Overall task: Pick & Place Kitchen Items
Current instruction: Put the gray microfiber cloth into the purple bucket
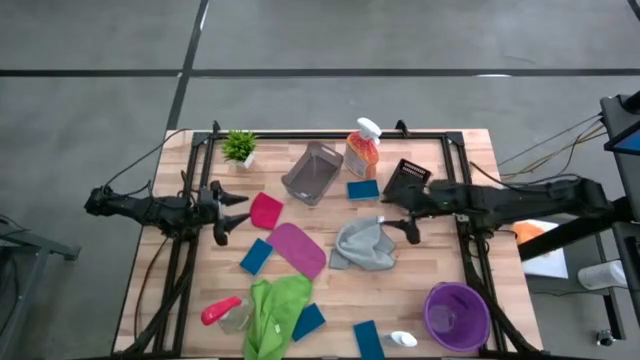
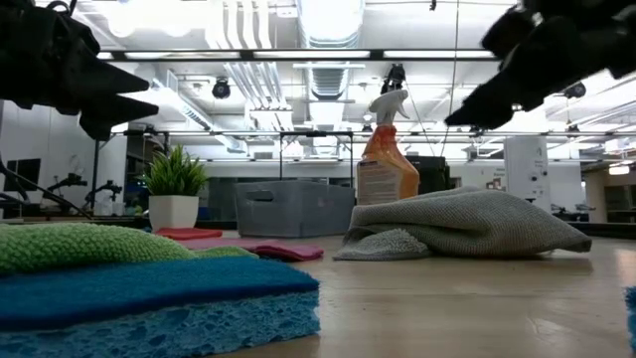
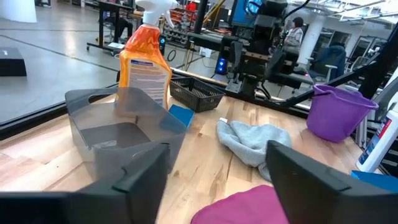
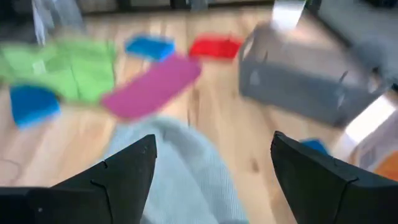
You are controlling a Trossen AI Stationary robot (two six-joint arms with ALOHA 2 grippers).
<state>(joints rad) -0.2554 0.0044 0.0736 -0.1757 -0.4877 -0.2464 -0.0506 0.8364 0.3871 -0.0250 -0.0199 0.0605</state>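
My left gripper (image 1: 238, 212) hovers open at the table's left, beside a red cloth (image 1: 265, 211), with nothing between its fingers (image 3: 146, 165). My right gripper (image 1: 398, 218) hangs open above the right edge of a crumpled grey cloth (image 1: 362, 243), which lies on the table below its fingers (image 4: 180, 168). A magenta cloth (image 1: 297, 248) and a green cloth (image 1: 275, 310) lie flat on the wood. Several blue sponges (image 1: 256, 256) are scattered about. An orange spray bottle (image 1: 362, 148) stands upright at the far side.
A grey bin (image 1: 312, 172) and a black basket (image 1: 407, 178) stand at the far side, and a potted plant (image 1: 240, 147) at the far left. A purple bucket (image 1: 457, 315) stands near right. A red-topped bottle (image 1: 225, 312) and a white-topped bottle (image 1: 400, 340) stand near the front edge.
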